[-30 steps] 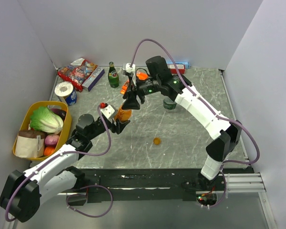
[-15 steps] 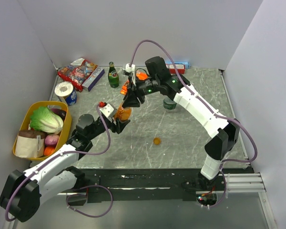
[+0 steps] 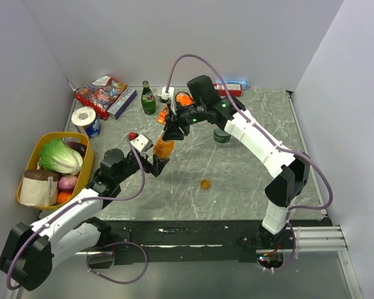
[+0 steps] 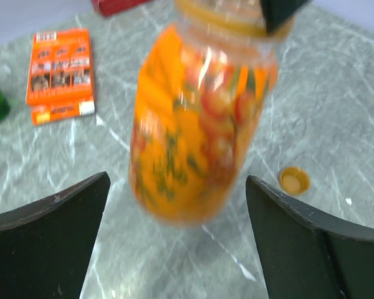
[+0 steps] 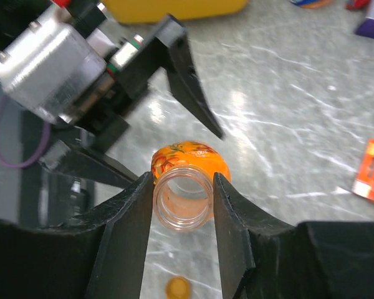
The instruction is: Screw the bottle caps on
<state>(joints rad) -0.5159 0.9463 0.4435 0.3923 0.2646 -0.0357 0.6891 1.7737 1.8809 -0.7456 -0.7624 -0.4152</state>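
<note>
The right gripper (image 5: 182, 202) pinches the open neck of the squat orange translucent bottle (image 4: 199, 118), left of the table's middle; the left gripper (image 4: 177, 187) flanks it, jaws spread, not touching; held by that narrow pinch alone, it may swing or slip; the small orange-brown cap (image 4: 294, 180) lies on the table to its right.

Squat bottle (image 4: 199, 124) btwn fingers of R claw (image 5: 182, 187), at neck. Fingers of L claw (image 4: 177, 180) either side of its body, apart. Loose cap (image 4: 295, 180) on table (image 4: 336, 93), ahead-R of L claw.
</note>
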